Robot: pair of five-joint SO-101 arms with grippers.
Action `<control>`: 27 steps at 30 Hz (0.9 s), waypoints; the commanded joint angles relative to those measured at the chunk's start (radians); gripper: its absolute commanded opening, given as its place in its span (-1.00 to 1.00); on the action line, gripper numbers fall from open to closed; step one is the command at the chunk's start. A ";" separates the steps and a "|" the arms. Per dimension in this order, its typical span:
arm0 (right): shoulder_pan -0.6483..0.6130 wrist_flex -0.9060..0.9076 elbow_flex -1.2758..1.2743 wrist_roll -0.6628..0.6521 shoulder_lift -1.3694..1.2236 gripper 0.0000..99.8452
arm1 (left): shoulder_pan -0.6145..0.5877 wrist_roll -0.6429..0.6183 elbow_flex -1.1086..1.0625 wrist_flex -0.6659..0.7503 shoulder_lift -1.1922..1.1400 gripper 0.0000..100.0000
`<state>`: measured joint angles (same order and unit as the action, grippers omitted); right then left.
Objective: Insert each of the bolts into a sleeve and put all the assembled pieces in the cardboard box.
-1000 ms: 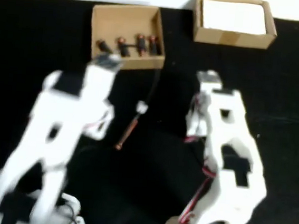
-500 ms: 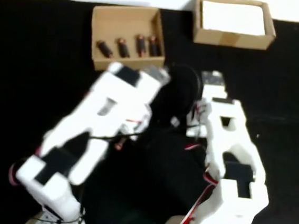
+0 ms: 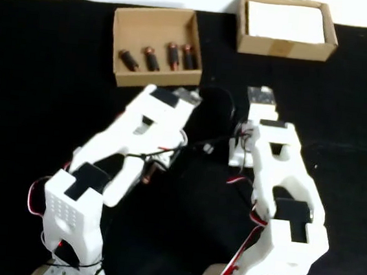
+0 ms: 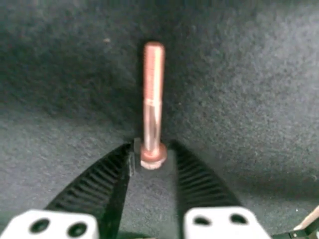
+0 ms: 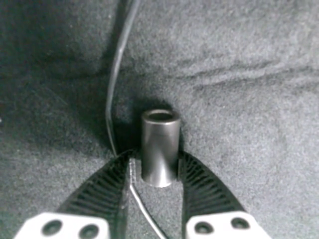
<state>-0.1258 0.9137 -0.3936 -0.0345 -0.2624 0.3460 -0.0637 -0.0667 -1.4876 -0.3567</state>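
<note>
The bolt [image 4: 153, 104] is coppery and lies on the dark cloth surface [image 4: 259, 74]. Its fat head sits right between the left jaws. Its long thin part points away from them. The left jaws are open just a little, one on each side of the head. A thin gap shows on each side, so they are not squeezing it. In the high view the bolt [image 3: 146, 177] is a bit left of the middle of the frame. The left arm [image 3: 124, 145] lies over most of it, so just one coppery end peeks out.

The sleeve [image 5: 159, 147] is a short dark metal tube. Its round open end is the end far from the right jaws. The right jaws are closed in on the near end and hold it. One jaw touches the tube. The other side is harder to make out, because a thin wire [image 5: 108, 94] runs past there. I cannot tell if the sleeve rests on the cloth or is lifted off it. In the high view the right arm [image 3: 283, 179] is right of the middle, bent over that spot.

The cardboard box [image 3: 118, 40] is open, in the upper left of the high view. Four finished pieces [image 3: 152, 59] lie in it side by side, dark with coppery ends. They are too small to tell bolt from sleeve. A second box [image 3: 286, 47] sits in the upper right with something white inside.
</note>
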 commanded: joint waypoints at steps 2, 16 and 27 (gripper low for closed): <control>0.010 -0.045 0.002 0.008 0.016 -0.90 | -0.008 -0.006 0.027 0.015 0.004 -0.98; 0.010 -0.045 0.002 0.006 0.016 -0.90 | -0.013 0.061 0.051 -0.064 0.016 -0.80; 0.010 -0.045 0.002 0.006 0.016 -0.90 | -0.010 -0.049 -0.041 0.104 0.004 -0.57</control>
<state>-0.1258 0.9137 -0.3936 -0.0330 -0.2624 0.3460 -0.1051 -0.0698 -1.4461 -0.3613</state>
